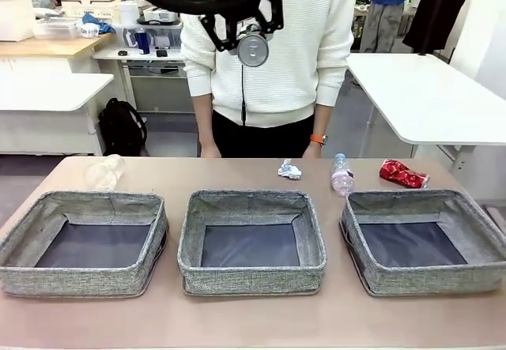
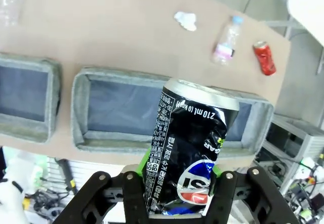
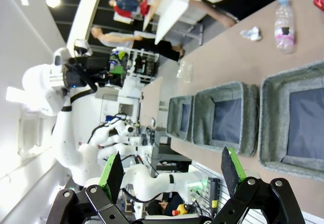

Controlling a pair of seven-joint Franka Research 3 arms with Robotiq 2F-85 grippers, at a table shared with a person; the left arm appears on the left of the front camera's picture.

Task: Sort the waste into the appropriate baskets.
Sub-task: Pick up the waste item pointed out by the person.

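Note:
My left gripper (image 2: 179, 169) is shut on the crushed dark blue-silver can (image 2: 195, 128), held high over the near rim of the middle basket (image 2: 81, 107). In a row stand the left basket (image 1: 16, 243), middle basket (image 1: 251, 275) and right basket (image 1: 427, 283), all with bare dark bottoms. Beyond them lie the clear cup (image 1: 103, 172), paper wad (image 1: 289, 170), plastic bottle (image 1: 341, 175) and red can (image 1: 402, 175). My right gripper (image 3: 172, 173) is open, high off the table's near edge, nothing between its fingers.
A person in a white sweater (image 1: 273, 50) stands at the far edge, both hands resting near the table rim, one hand (image 1: 314, 149) close to the paper wad. Bare tabletop (image 1: 237, 322) runs in front of the baskets.

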